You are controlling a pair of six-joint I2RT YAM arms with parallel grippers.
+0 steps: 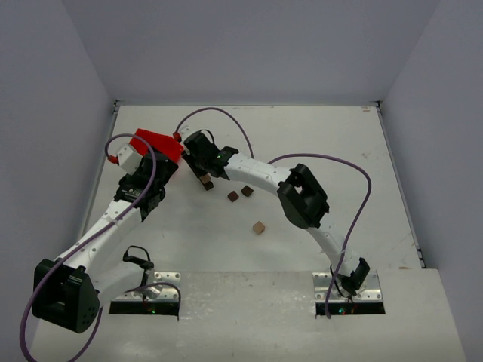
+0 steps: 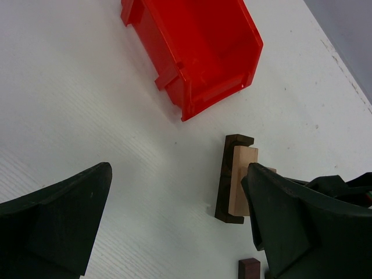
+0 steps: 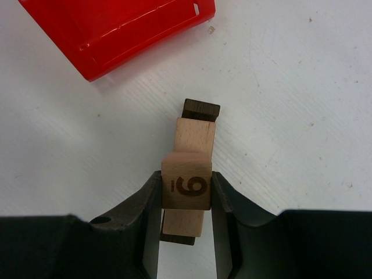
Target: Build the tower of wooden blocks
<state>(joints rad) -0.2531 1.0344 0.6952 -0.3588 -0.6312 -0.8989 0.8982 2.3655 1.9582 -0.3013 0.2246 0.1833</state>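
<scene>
The wood block tower (image 3: 196, 135) is a dark brown block (image 3: 201, 109) flat on the table with a light tan block on top. My right gripper (image 3: 186, 192) is shut on a tan cube (image 3: 186, 185) marked with a 9, held directly over the tan block; I cannot tell whether they touch. In the top view the tower (image 1: 206, 182) sits just below the right gripper (image 1: 204, 170). My left gripper (image 2: 174, 232) hangs open just left of the tower (image 2: 229, 180), nothing between its fingers (image 2: 58, 226).
A red bin (image 1: 158, 143) lies tipped on its side behind the tower, close to both wrists. Two loose dark cubes (image 1: 233, 196) (image 1: 247, 191) and a tan cube (image 1: 259, 227) lie to the tower's right. One dark cube (image 2: 250, 268) shows by my left gripper's right finger.
</scene>
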